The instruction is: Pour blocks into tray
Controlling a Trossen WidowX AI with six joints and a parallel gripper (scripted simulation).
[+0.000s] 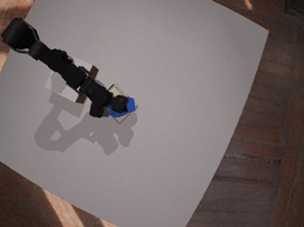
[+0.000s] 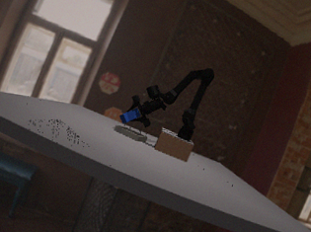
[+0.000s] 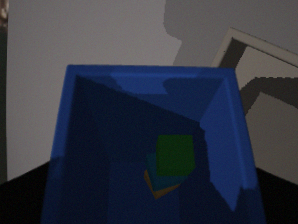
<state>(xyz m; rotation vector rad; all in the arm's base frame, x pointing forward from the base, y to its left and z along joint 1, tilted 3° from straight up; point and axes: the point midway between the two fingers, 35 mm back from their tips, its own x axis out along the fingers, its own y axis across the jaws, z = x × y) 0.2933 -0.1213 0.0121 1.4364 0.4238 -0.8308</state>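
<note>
Gripping at partial opening, the fingers [image 2: 137, 111] are closed on the blue cup [image 1: 128, 106] [image 2: 129, 116] [image 3: 150, 80]; blocks [image 3: 175, 155] are seen inside. The tray [image 1: 119, 120] [image 2: 130, 133] [image 3: 223, 49] is located below the fingers.

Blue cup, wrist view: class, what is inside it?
Inside the blue cup are a green block, a teal one and an orange one. Anything beneath them is hidden.

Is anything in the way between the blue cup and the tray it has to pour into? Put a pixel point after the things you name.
Nothing visible is in the way. The gripper [image 1: 112, 108] [image 2: 140, 115] holds the blue cup [image 1: 130, 107] [image 2: 129, 116] [image 3: 150, 71] above the tray [image 1: 120, 120] [image 2: 131, 132] [image 3: 231, 36], and only open space shows between them.
</note>
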